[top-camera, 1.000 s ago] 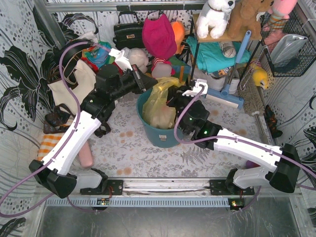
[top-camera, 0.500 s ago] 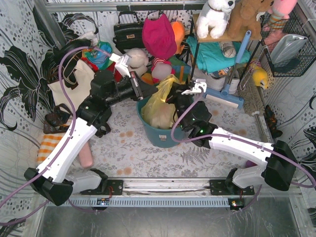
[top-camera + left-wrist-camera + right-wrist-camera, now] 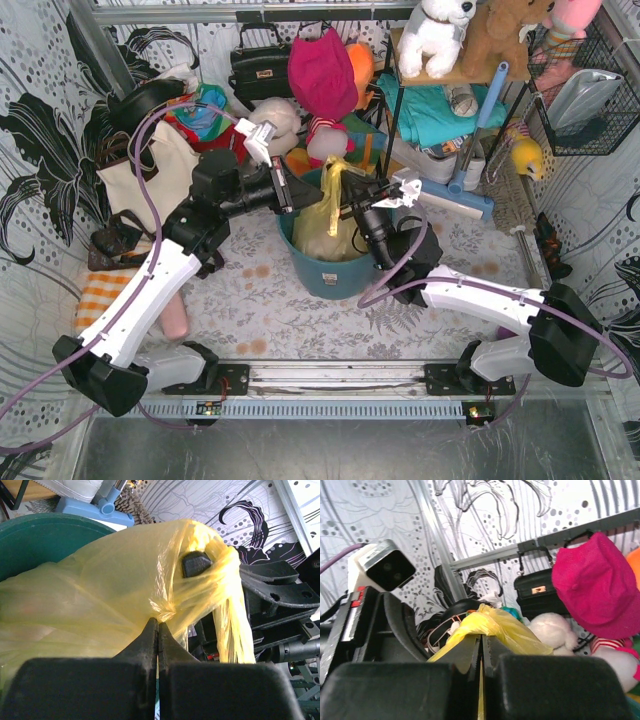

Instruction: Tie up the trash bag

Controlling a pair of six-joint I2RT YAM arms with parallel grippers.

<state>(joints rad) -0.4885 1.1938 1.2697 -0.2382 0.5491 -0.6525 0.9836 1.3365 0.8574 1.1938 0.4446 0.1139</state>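
Yellow trash bag [image 3: 100,595] pinched tight in left hand [image 3: 158,626] and right hand [image 3: 481,645]

Free room is left over the table [image 3: 300,325] in front of the teal bucket [image 3: 330,278], whose mouth is filled by the trash bag [image 3: 325,225], while the far side is blocked by plush toys [image 3: 283,118] and a pink hat [image 3: 322,72], the left by a cream tote [image 3: 160,175].

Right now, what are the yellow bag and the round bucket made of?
The trash bag looks like thin, see-through yellow plastic film: it crinkles, bunches and shines. The bucket is probably hard, smooth teal plastic: it holds its round shape.
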